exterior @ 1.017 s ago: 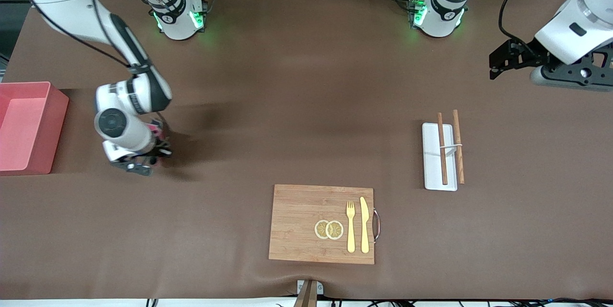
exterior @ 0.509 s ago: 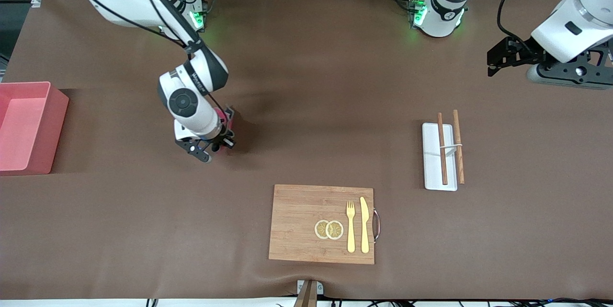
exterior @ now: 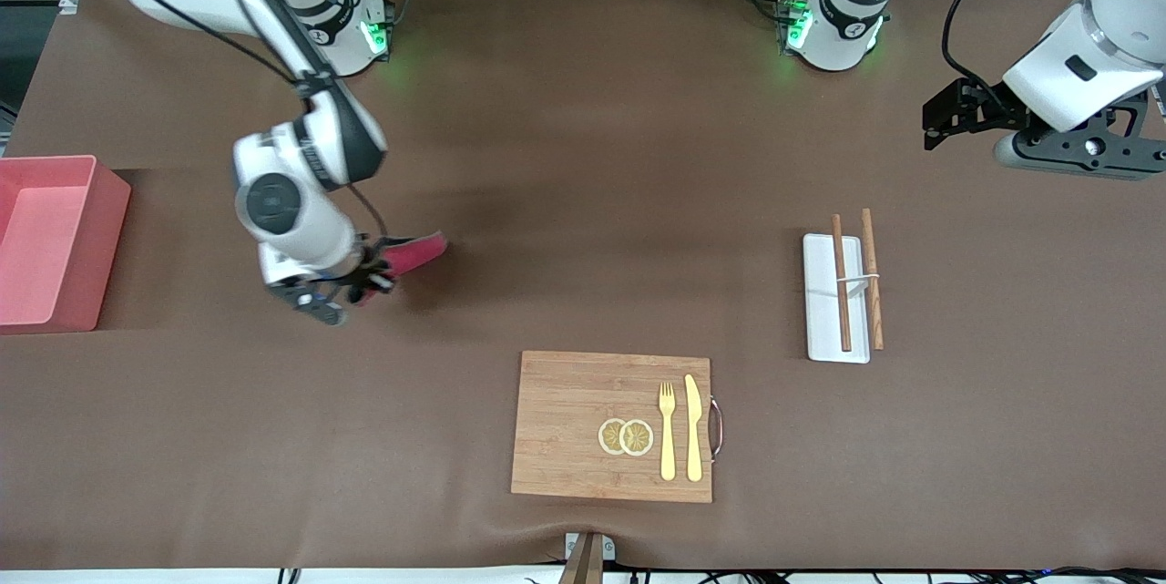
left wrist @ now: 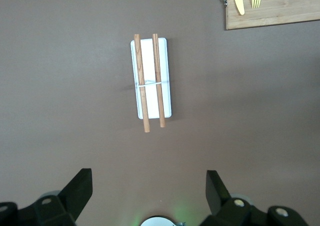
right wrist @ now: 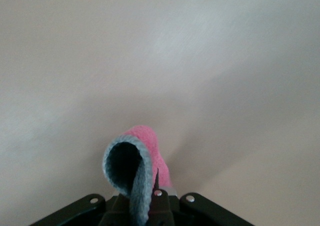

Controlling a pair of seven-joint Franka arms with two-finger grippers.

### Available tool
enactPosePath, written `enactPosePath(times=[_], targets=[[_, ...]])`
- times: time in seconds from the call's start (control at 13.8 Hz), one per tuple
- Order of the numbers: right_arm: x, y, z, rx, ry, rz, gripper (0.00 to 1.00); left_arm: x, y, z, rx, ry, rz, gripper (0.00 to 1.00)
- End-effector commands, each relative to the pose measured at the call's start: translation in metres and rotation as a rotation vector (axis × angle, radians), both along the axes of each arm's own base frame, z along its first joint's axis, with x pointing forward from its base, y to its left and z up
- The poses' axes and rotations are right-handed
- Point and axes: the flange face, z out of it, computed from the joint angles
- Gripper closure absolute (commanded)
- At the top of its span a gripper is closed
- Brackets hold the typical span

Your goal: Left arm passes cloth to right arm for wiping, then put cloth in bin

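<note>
1. The cloth (exterior: pixel 412 253) is in my right gripper (exterior: pixel 360 283), low over the bare brown table (exterior: pixel 583 156), between the bin (exterior: pixel 55 242) and the wooden cutting board (exterior: pixel 612 425). Its free end trails out toward the left arm's end of the table.
2. In the right wrist view the fingers are pressed together on the cloth (right wrist: pixel 136 171), which curls into a loop with a grey edge just in front of them.
3. I judge that the handover is done and the wiping step is over: the right arm carries the cloth above the table toward the bin.
4. The left gripper (left wrist: pixel 147 198) hangs high over the left arm's end of the table, fingers spread and holding nothing. This arm waits. Below it I see the white tray (left wrist: pixel 151 78) with two wooden sticks (left wrist: pixel 149 80).
5. For the next move I think the grip must stay firm. The cloth should be carried to the bin, lifted above its wall, and let go only when it is over the inside.
</note>
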Motion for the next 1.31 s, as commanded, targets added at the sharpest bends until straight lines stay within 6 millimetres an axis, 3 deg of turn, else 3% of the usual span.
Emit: enactPosePath(times=[0.0,0.22,0.36,0.58,0.73,0.8,0.87,1.02,1.16,1.24], targets=[[0.006,-0.073,0.022,0.011,-0.001,0.120,1.00,-0.003,-0.004,0.007,0.011,-0.009,-0.010,0.00],[0.010,-0.190,0.027,0.021,0.002,0.286,1.00,-0.008,-0.012,0.012,0.009,-0.018,-0.027,0.00],[-0.003,-0.274,0.036,0.032,0.025,0.398,1.00,-0.009,-0.013,0.014,0.007,-0.021,-0.027,0.00],[-0.010,-0.377,0.102,0.060,0.086,0.501,1.00,-0.009,-0.012,0.014,0.006,-0.020,-0.026,0.00],[-0.014,-0.424,0.157,0.045,0.073,0.574,1.00,-0.009,-0.012,0.014,0.006,-0.020,-0.024,0.00],[-0.021,-0.445,0.169,0.047,0.074,0.599,1.00,-0.009,-0.014,0.014,0.006,-0.020,-0.029,0.00],[-0.028,-0.466,0.173,0.043,0.071,0.621,1.00,-0.010,-0.015,0.014,0.006,-0.020,-0.029,0.00],[-0.038,-0.505,0.153,0.056,0.067,0.679,1.00,-0.010,-0.015,0.014,0.006,-0.020,-0.029,0.00],[-0.041,-0.548,0.115,0.072,0.041,0.720,1.00,-0.010,-0.015,0.015,0.005,-0.022,-0.030,0.00],[-0.038,-0.559,0.096,0.062,0.021,0.761,1.00,-0.010,-0.015,0.015,0.005,-0.023,-0.030,0.00]])
